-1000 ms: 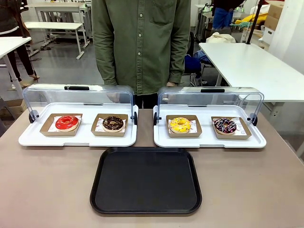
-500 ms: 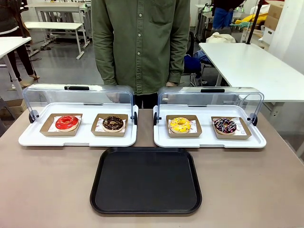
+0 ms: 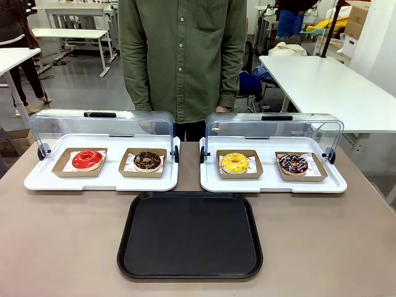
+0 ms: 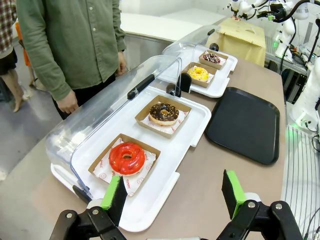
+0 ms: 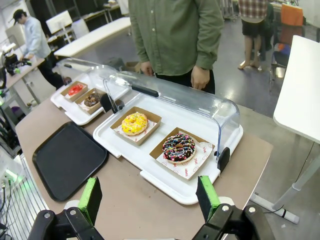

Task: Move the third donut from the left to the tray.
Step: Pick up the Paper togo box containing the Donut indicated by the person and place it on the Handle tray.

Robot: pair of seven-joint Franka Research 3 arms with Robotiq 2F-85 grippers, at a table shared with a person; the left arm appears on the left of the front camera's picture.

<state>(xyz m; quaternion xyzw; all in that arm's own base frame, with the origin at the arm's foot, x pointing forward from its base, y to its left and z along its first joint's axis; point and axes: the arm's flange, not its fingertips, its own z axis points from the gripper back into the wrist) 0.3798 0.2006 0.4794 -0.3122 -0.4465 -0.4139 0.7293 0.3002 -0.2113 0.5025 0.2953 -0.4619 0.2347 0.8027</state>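
Nothing has shifted since the earlier frames: every item lies exactly where it lay a second ago. The brown desk (image 3: 62, 247) spans the front view, with a person (image 3: 182, 55) in a green shirt standing at its far side, arms down. Two white trays, one on the left (image 3: 37, 182) and one on the right (image 3: 334, 184), sit side by side at the far half, each with its clear lid (image 3: 102, 127) swung up and back. The black tray (image 3: 190, 235) lies bare on the near side, centred between them. The third donut (image 3: 235, 163), yellow-iced, rests in its cardboard holder (image 3: 255, 171) on the right white tray, its left slot, beside a dark sprinkled donut (image 3: 292, 163). The red donut (image 3: 86, 159) and chocolate donut (image 3: 147, 161) occupy the left tray. The left fingers (image 4: 114, 192) are spread wide with nothing between them, above the desk's end near the red donut. The right fingers (image 5: 91, 196) are likewise spread wide and hold nothing.
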